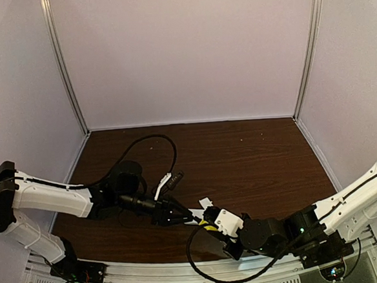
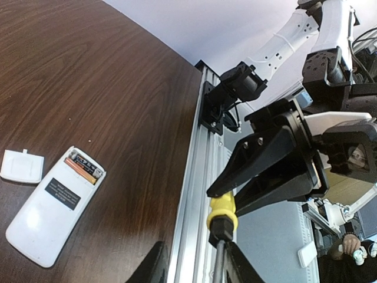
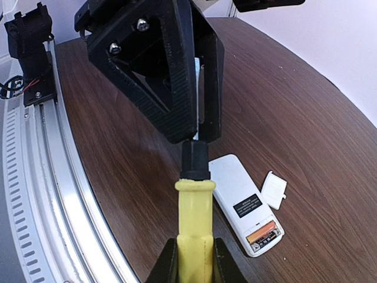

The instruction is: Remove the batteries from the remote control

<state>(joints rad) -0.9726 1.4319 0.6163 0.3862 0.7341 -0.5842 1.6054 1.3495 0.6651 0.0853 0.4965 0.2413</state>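
Right jaws are clamping the screwdriver (image 3: 193, 212), left jaws sitting narrow around its shaft (grip unclear); prying appears pending, needing the tip at the batteries (image 3: 263, 232) beside them.

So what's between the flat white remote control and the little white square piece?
Only bare dark wooden table; the flat white remote control and small white square piece lie apart, seen best in the left wrist view.
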